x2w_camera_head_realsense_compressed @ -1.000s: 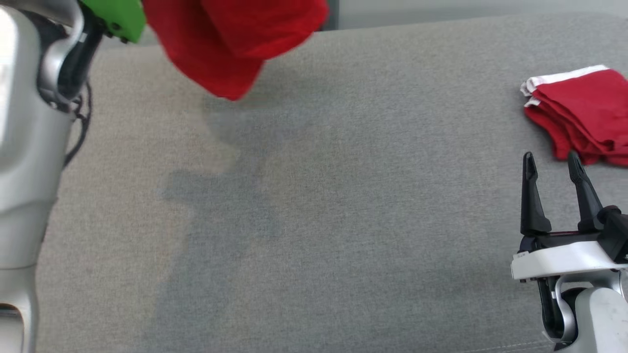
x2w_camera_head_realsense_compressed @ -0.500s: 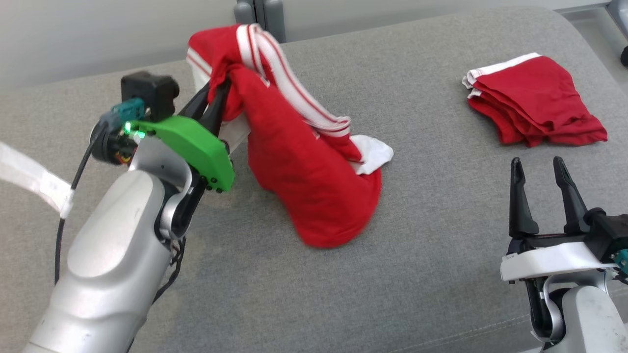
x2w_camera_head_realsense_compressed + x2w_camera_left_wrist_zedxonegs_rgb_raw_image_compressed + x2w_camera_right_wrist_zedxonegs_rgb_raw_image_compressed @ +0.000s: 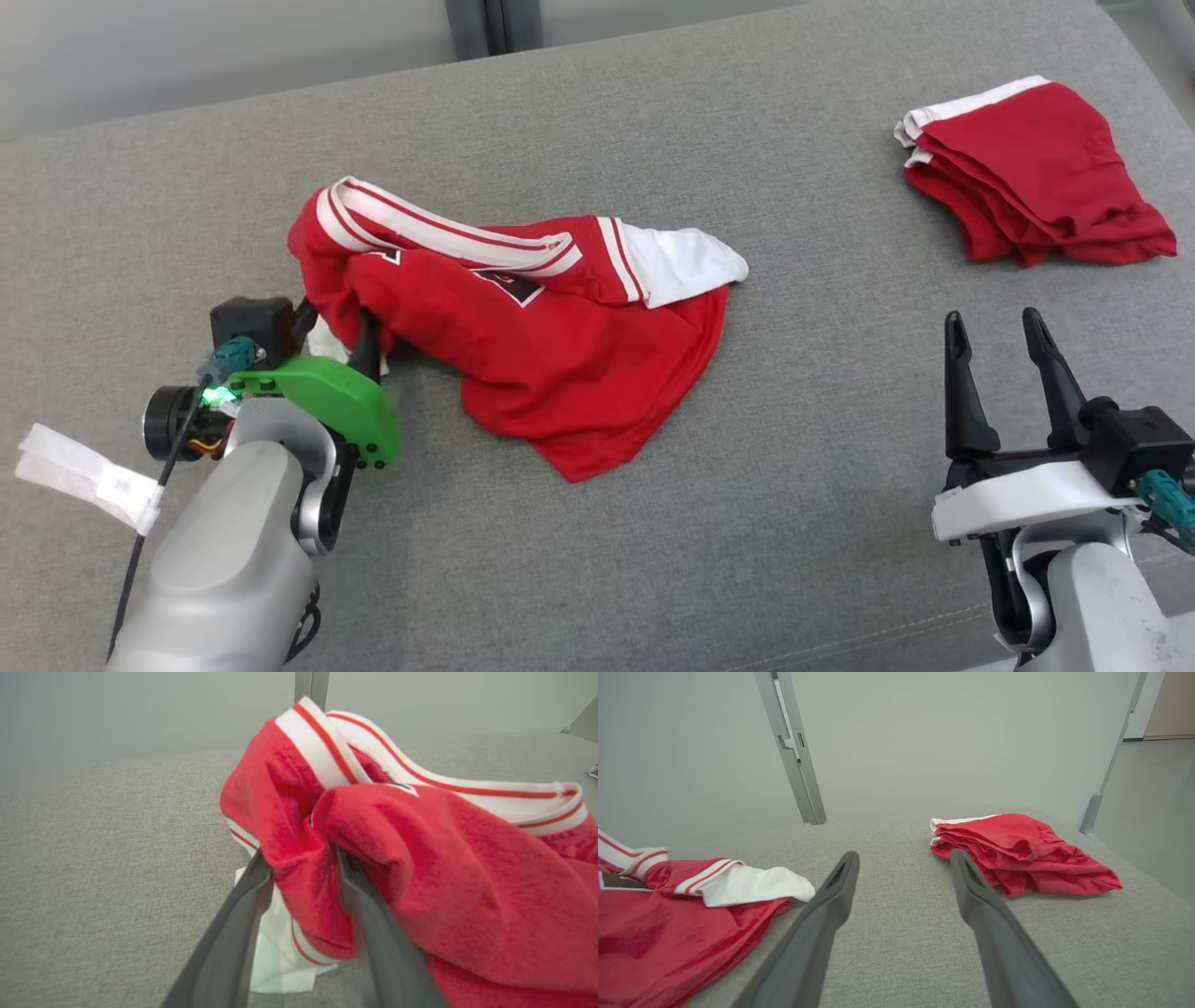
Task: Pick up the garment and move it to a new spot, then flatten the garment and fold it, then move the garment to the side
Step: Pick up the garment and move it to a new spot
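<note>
Two wide hands: left hand (image 3: pixel 338 329) astride crumpled garment (image 3: pixel 579 373), right hand (image 3: pixel 992 322) near folded garment (image 3: pixel 1036 168).

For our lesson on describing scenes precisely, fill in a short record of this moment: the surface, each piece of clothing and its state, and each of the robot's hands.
Surface: grey fabric-covered top
Garment: red jersey with white striped trim, crumpled, lying on the surface left of centre
Second item: red clothing with a white edge, folded, at the far right
Left hand: fingers apart, a fold of the jersey between them
Right hand: open, empty, apart from both pieces
</note>
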You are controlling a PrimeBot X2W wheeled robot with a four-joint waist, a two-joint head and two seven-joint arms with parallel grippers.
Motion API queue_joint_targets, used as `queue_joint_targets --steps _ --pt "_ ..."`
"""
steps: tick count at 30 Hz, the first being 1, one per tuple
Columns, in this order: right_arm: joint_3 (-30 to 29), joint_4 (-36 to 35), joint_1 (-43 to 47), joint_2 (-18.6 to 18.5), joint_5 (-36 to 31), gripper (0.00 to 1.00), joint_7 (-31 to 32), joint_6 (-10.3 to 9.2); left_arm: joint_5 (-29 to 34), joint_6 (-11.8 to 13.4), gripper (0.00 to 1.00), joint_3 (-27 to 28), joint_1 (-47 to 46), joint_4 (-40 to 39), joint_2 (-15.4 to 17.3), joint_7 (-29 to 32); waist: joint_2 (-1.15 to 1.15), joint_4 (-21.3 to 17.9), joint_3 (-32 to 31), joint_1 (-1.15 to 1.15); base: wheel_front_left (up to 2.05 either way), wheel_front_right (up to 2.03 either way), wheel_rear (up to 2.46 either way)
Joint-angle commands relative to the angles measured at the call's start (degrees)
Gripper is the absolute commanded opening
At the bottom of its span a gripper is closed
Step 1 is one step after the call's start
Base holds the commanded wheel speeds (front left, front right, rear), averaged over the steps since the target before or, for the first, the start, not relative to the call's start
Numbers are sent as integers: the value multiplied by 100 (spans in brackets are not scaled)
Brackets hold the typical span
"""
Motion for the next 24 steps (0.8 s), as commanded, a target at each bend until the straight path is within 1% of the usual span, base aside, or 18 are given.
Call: queue_joint_targets --steps 1,6,9,13,18,21,24 --pt "16 60 -49 -10 -29 100 -26 -9 55 -40 100 -9 83 89 -9 -115 0 102 -90 0 0 0 0" --pt "17 231 -55 -11 -94 100 16 -9 91 -135 100 -45 156 231 -53 -398 0 260 -293 0 0 0 0" --pt "7 295 -19 -11 -132 100 31 -9 114 -180 100 -19 238 138 -55 -515 0 357 -454 0 0 0 0" --pt "140 355 26 -9 -96 100 56 -9 117 -166 100 43 490 -105 -34 -593 0 466 -688 0 0 0 0" --pt "188 382 46 -12 -175 100 120 -9 167 28 100 195 999 -591 -13 -633 0 576 -944 0 0 0 0" --pt "250 386 82 -12 -188 100 168 -9 269 199 100 414 1398 -1100 -11 -638 0 633 -1067 0 0 0 0" --pt "321 393 143 -13 -138 100 205 -9 397 320 100 603 1861 -1575 -54 -635 0 679 -1167 0 0 0 0"
